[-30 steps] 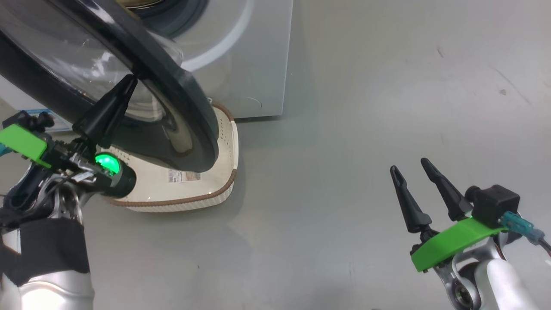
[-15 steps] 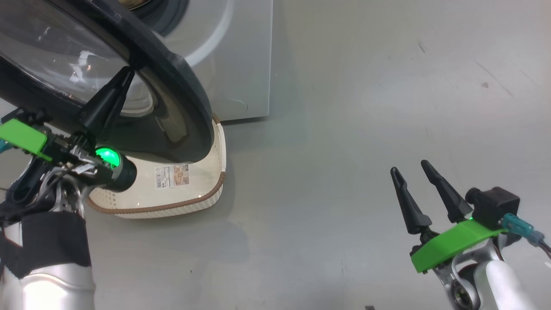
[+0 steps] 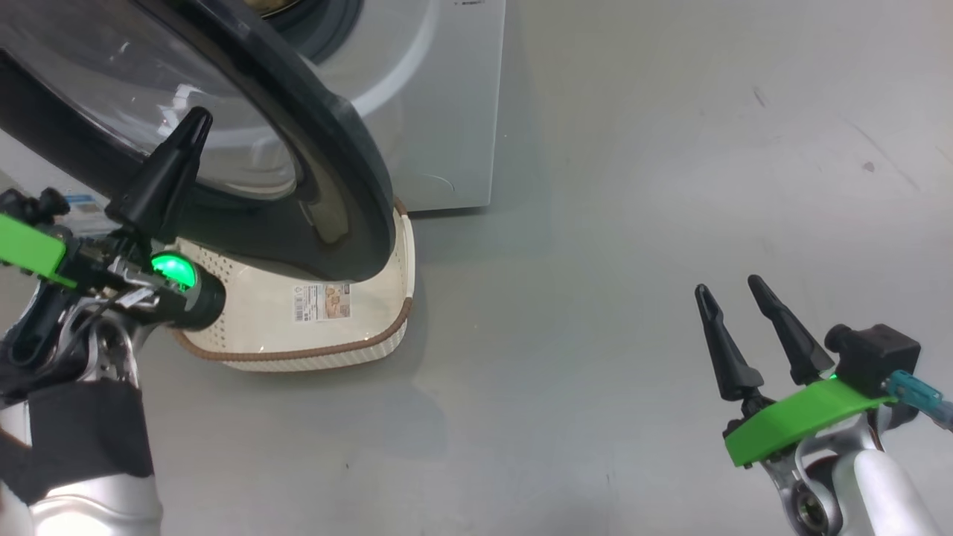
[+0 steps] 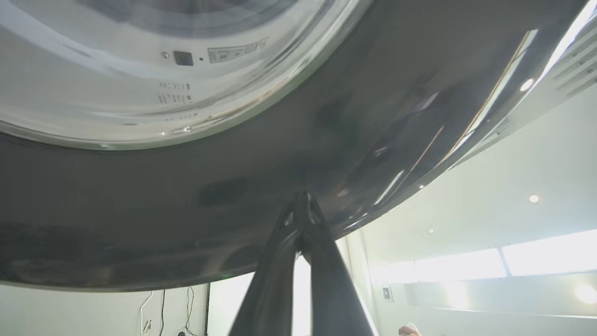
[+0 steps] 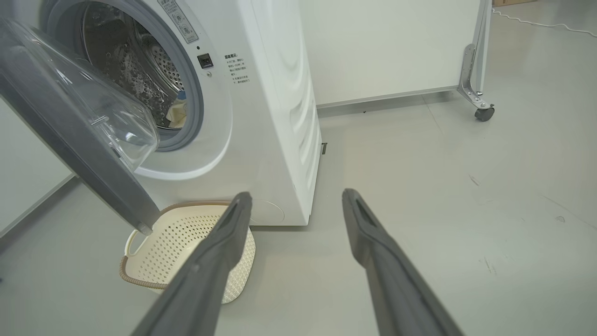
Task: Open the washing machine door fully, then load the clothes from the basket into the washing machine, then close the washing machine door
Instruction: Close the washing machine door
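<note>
Down at the left, the left gripper has its two dark fingers pinched together with nothing between them. The tip rests on the outer face of the washing machine door, on the glossy black rim as far as I can tell from the left wrist view. The door hangs half open, slanting over the basket, which sits on the floor tight against the washing machine and looks empty apart from a sticker. The clothes are a pale yellow heap low in the drum.

The door looks rigid and fairly weighty, swinging on its hinge. Its rim is slick, so a push would suit it better than a pinch. I'd press on the rim near the free edge, not on the glass bowl, and finish firmly so the latch catches.

Far right, the right gripper hangs over bare floor, its fingers spread wide and holding nothing.
</note>
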You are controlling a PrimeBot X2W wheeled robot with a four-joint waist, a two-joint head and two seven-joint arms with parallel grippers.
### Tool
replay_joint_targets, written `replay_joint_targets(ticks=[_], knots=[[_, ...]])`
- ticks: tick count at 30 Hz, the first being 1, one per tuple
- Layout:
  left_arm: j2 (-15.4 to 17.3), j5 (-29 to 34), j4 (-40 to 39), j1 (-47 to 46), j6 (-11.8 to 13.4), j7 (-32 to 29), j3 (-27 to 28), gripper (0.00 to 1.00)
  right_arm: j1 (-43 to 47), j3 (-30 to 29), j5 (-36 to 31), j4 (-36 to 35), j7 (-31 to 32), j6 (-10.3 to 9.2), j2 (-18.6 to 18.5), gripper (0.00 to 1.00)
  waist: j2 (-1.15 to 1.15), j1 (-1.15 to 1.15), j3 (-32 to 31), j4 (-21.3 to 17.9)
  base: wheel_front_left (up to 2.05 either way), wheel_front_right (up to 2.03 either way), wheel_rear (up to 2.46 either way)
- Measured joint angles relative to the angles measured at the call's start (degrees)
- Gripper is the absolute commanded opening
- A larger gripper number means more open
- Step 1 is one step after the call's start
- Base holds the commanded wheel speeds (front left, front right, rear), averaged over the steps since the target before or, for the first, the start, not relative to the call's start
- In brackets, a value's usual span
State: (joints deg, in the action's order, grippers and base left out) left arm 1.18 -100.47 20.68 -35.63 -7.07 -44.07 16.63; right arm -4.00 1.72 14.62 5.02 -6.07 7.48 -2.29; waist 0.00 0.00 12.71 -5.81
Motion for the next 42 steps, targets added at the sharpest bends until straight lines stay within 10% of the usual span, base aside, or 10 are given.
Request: replay_joint_targets(ticks=[2, 3, 4, 5, 27, 42], knots=[[-0.01, 0.79, -1.79, 1.32, 0.00, 1.93, 0.57, 0.00, 0.00, -0.33, 0.00, 0.00, 0.01, 0.00, 0.00, 1.00, 0.00, 0.00, -0.20, 0.51, 0.00, 0.00, 0.00], [-0.01, 2.34, -3.28, 1.99, 0.00, 3.26, 0.85, 0.24, 0.00, -0.53, 0.00, -0.01, 0.00, 0.00, 0.00, 1.00, 0.00, 0.00, -0.29, 0.77, 0.00, 0.00, 0.00], [0.00, 3.88, -4.91, 2.53, 0.00, 4.33, 0.89, 0.78, 0.00, -0.81, 0.00, -0.03, 0.00, 0.00, 0.00, 1.00, 0.00, 0.00, -0.33, 1.03, 0.00, 0.00, 0.00], [0.00, 5.90, -6.84, 3.03, 0.00, 5.58, 0.74, 1.00, 0.00, -1.09, -0.01, -0.04, 0.00, 0.00, 0.00, 1.00, 0.00, 0.00, -0.36, 1.30, 0.00, 0.00, 0.00], [7.84, 67.53, -16.31, 20.52, 3.25, 45.90, -19.04, 1.00, 0.32, -2.33, -0.77, 0.02, -0.03, 0.00, 0.00, 1.00, 0.00, 0.00, -3.22, 3.04, 0.00, 0.00, 0.00], [8.31, 76.28, -15.41, 35.00, 9.65, 52.55, -21.89, 1.00, 4.41, -2.43, -2.12, -1.11, 2.14, 0.00, 0.01, 1.00, 0.00, 0.00, -8.57, 4.24, 0.00, 0.00, 0.00]])
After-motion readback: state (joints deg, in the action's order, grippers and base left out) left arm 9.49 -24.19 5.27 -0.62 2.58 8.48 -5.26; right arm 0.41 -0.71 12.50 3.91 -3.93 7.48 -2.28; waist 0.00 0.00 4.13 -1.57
